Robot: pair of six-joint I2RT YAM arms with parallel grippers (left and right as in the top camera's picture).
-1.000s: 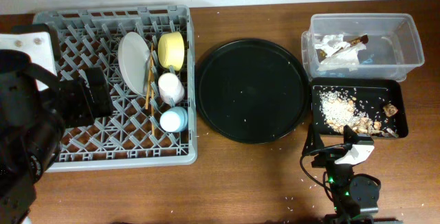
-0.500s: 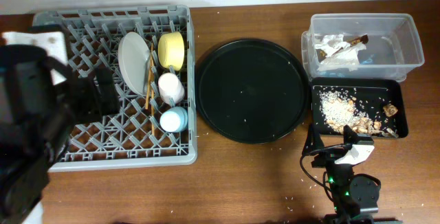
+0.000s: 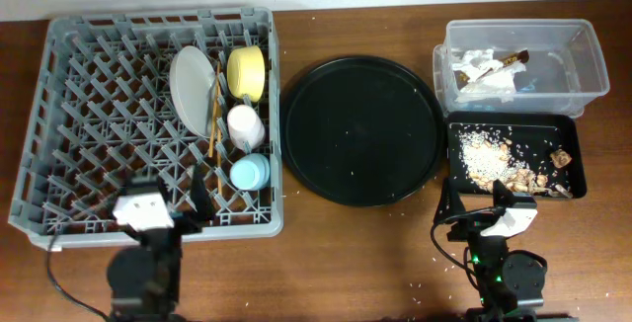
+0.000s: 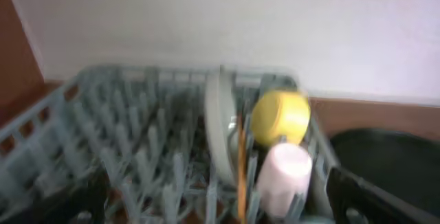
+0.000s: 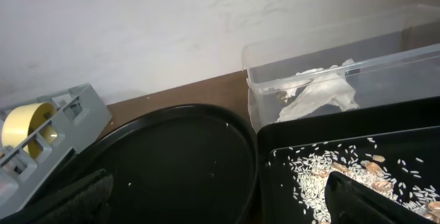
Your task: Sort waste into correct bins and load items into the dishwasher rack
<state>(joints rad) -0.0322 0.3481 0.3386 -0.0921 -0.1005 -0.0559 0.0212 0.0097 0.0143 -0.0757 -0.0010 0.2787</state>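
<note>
The grey dishwasher rack holds the upright plate, yellow bowl, pink cup, blue cup and chopsticks. The clear tub holds white tissue and the brown-gold wrapper. The shallow black tray holds beige food scraps. My left gripper is open and empty at the rack's front edge; its wrist view looks across the rack. My right gripper is open and empty in front of the black tray, as its wrist view shows.
A large round black tray lies between the rack and the bins, with a few rice grains on it. Scattered grains lie on the wooden table near the front.
My left arm has pulled back from over the rack's left side to the rack's front edge. The right arm has not moved.
</note>
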